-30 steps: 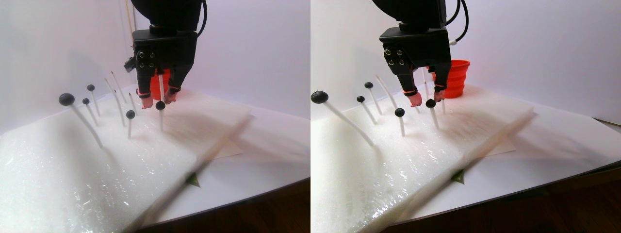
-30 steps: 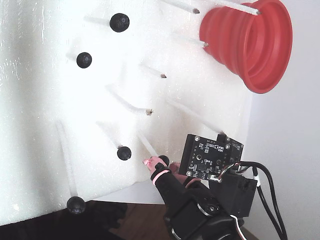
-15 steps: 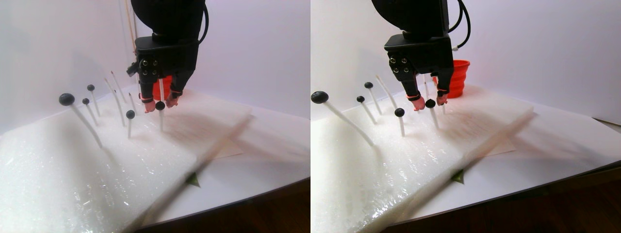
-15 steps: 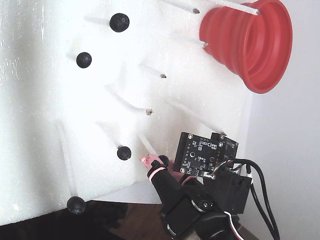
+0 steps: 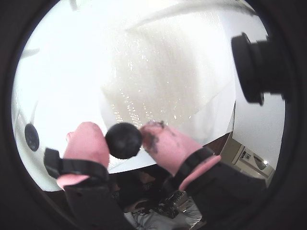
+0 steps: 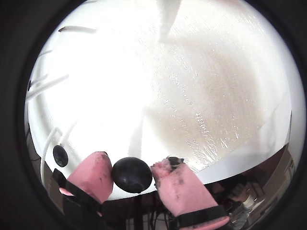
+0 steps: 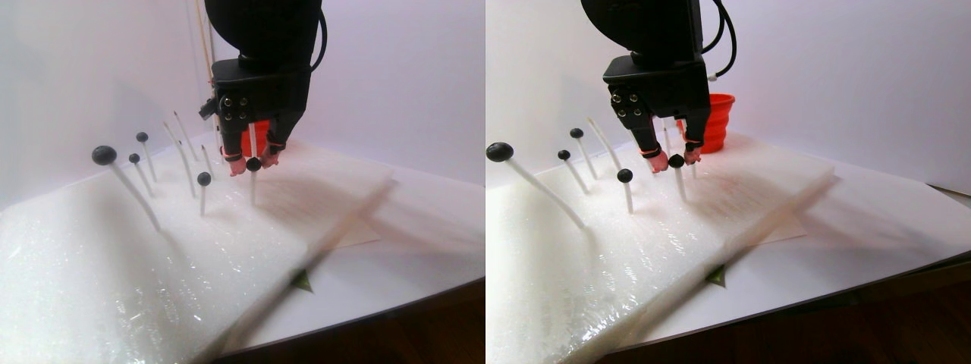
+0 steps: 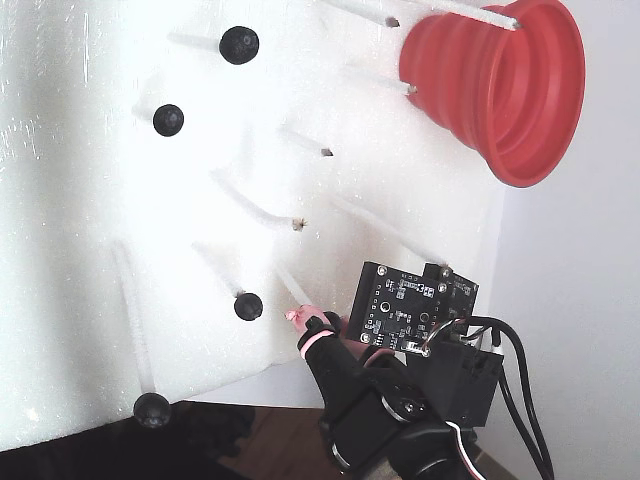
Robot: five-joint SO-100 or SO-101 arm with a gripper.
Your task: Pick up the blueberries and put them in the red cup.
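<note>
Several blueberries sit on white sticks that rise from a foam sheet [image 7: 114, 258]. In both wrist views one blueberry [image 5: 123, 140] [image 6: 132, 175] sits between the pink fingertips of my gripper [image 5: 123, 141] [image 6: 133, 176], which is shut on it; a left fingertip [image 5: 88, 143] presses its side. In the stereo pair view this blueberry [image 7: 252, 164] is still on top of its stick, under the black gripper [image 7: 252, 161]. Other blueberries [image 7: 104, 155] [image 7: 204, 178] [image 8: 168, 119] [image 8: 239, 44] stand to the left. The red cup [image 8: 510, 90] [image 7: 717, 121] stands behind the gripper at the sheet's far corner.
Bare white sticks [image 8: 270, 212] [image 8: 305, 142] lean between the gripper and the cup. The foam sheet's edge [image 7: 334, 220] lies on a white tabletop [image 7: 425, 220]. A black camera lens [image 5: 259, 67] juts into a wrist view at the upper right.
The gripper, already at about the blueberry's level, moved only slightly, and its fingertips closed in on it. The other blueberries and the cup have not moved.
</note>
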